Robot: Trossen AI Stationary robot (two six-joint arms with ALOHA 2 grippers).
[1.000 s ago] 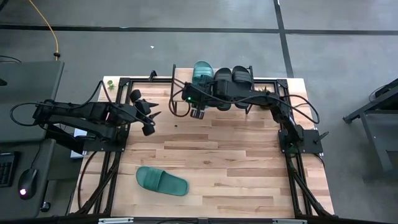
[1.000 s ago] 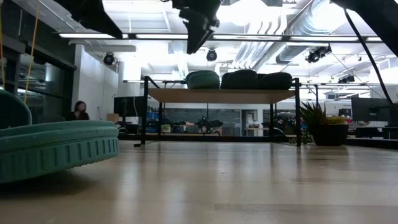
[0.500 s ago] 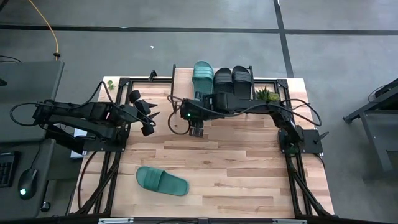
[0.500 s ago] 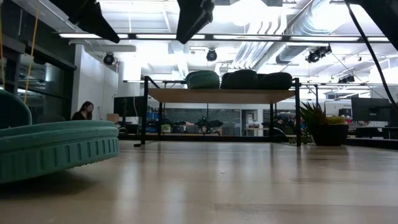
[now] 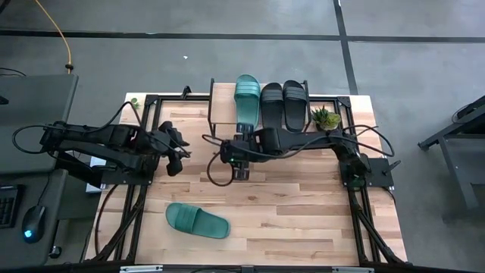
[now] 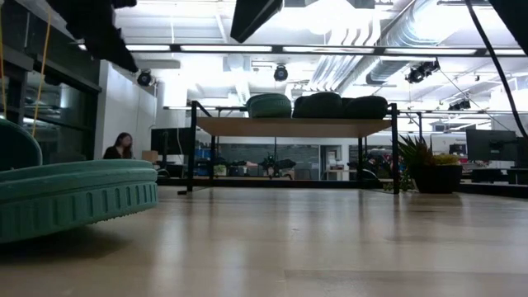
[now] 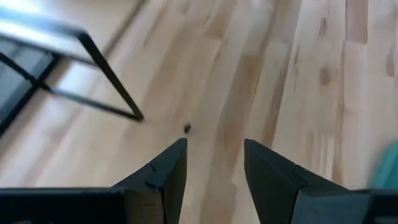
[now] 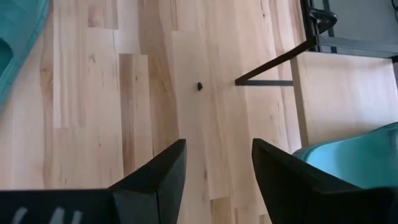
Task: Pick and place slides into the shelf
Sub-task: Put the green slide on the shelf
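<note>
Slides on the shelf (image 5: 221, 97) number three: one teal slide (image 5: 246, 102) and two black slides (image 5: 283, 105), side by side on the plank top at the far edge of the tabletop (image 5: 303, 212). A fourth, the loose teal slide (image 5: 197, 221), lies flat on the tabletop near its front left corner, well apart from both arms. The right tool (image 5: 239, 164) hangs over mid-tabletop just in front of the shelf, fingers parted and empty, as the right wrist view confirms. The left tool (image 5: 176, 155) hovers at the left edge, likewise parted with nothing between its fingers.

Risks, as judged: the remaining bare plank lies at the shelf's left end, beside the teal slide, so a careless placement could nudge the row or tip the new slide off the plank edge. A grasp on the soft ribbed strap may also slip, since rubber flexes under the fingers.
</note>
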